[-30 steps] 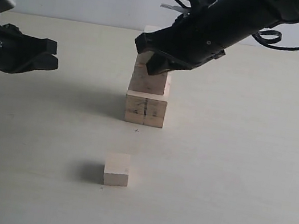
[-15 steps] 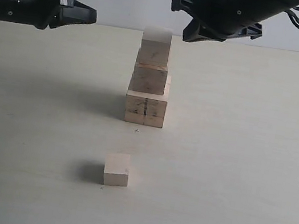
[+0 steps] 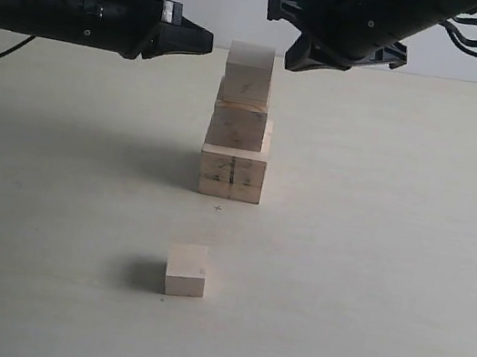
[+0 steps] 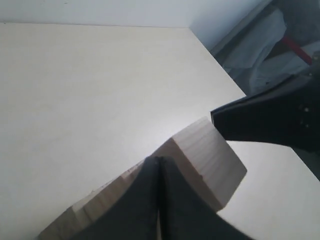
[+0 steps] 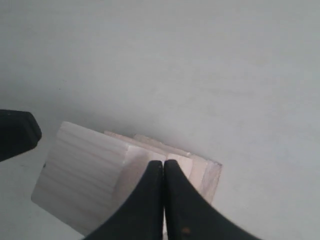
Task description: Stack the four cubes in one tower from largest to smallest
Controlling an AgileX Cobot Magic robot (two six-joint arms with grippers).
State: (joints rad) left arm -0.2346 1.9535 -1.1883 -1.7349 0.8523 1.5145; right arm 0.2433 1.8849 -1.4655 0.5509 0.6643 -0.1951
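Three cubes make the tower [image 3: 238, 132] — the littlest cube [image 3: 186, 270] sits alone on the table [image 3: 390, 261], apart. The left gripper [image 4: 159, 159] and right gripper [image 5: 163, 163] hang by the tower's top, both pinched together, empty. Next, one must open and fetch the littlest cube.

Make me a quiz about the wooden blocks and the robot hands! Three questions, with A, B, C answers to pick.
1. Where is the smallest cube?
A. on top of the tower
B. on the table, alone, apart from the tower
C. in a gripper

2. How many cubes make up the tower?
A. two
B. three
C. four

3. How is the left gripper?
A. shut, holding nothing
B. wide open
C. shut on a cube

Answers:
1 B: it sits by itself nearer the camera.
2 B: three pale cubes stand in one column.
3 A: in the left wrist view its two black tips meet with nothing between them.
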